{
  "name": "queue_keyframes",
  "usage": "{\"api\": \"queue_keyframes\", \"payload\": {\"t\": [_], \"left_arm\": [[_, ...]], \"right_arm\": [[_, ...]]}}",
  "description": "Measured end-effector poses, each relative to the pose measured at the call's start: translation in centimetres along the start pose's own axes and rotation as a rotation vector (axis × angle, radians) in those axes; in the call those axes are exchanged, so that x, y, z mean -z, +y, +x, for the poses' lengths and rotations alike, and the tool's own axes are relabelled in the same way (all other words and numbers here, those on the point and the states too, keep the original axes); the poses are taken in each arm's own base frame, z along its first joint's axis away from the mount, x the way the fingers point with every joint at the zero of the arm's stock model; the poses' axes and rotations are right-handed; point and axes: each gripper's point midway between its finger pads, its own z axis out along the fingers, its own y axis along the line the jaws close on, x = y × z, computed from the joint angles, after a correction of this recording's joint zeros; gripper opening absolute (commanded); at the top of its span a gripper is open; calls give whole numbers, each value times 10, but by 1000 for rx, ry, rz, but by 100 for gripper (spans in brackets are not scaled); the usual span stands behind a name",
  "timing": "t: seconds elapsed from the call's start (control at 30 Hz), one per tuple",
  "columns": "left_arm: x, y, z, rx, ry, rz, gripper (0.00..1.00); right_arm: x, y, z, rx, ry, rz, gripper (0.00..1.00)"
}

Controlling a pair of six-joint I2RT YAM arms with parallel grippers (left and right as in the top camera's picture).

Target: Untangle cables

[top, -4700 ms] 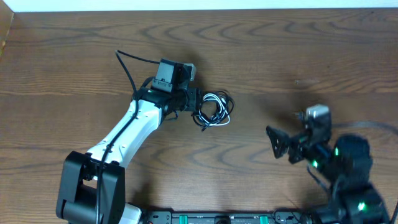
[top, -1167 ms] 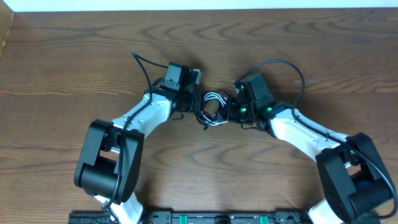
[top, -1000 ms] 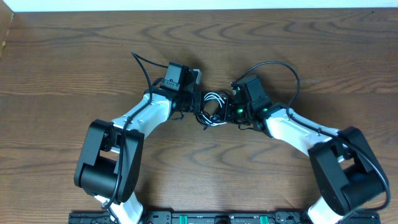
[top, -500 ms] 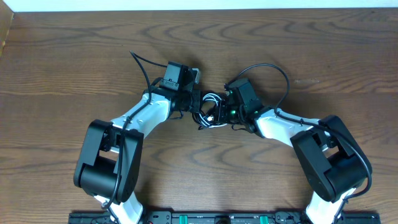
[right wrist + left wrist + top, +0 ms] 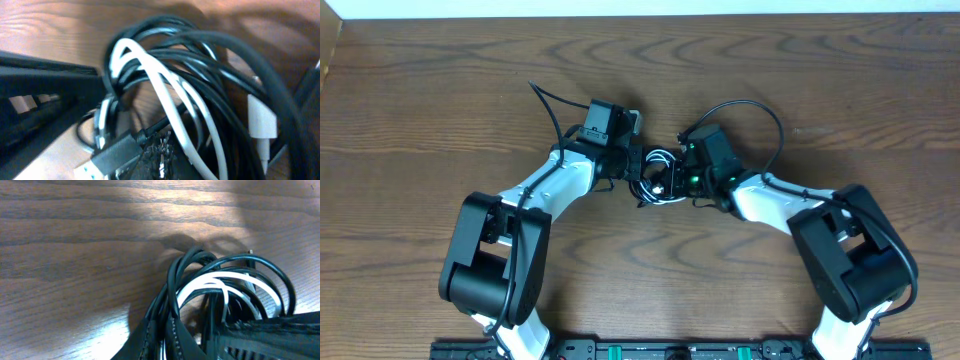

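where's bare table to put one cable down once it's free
Bare wood: the wide strip of table beyond both arms to the far edge; the far corners left and right; and the pocket on the near side of the cables, walled by the left arm and right arm. Crowded: the middle, where both arms meet at the cables.

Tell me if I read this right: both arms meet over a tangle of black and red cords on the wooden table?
Almost. The cables are black and white, not red: the right wrist view shows a white cord looped among the black ones. The rest stands.
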Motion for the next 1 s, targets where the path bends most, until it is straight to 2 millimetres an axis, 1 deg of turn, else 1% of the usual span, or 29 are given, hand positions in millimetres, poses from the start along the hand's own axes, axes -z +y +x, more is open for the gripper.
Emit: {"api": "queue_keyframes", "payload": {"t": [0.17, 0.3, 0.43, 0.63, 0.8, 0.87, 0.93, 1.0], "left_arm": [[0, 2, 0, 1, -1, -8, 13], [0, 1, 0, 0, -1, -7, 13], [0, 2, 0, 0, -1, -8, 13], [0, 1, 0, 0, -1, -7, 13], [0, 1, 0, 0, -1, -7, 12], [0, 1, 0, 0, -1, -6, 12], [0, 1, 0, 0, -1, -6, 12], [0, 1, 0, 0, -1, -6, 12]], "right_arm": [[11, 5, -6, -32, 43, -113, 1], [14, 10, -2, -36, 77, -165, 1], [13, 16, 4, -15, 97, -184, 1], [2, 13, 14, 9, 78, -85, 1], [-3, 10, 11, 21, 33, -19, 1], [-5, 3, 8, 6, 15, 14, 1], [-8, -8, 7, -22, 6, 60, 1], [-8, -11, 6, -40, 6, 83, 2]]}}
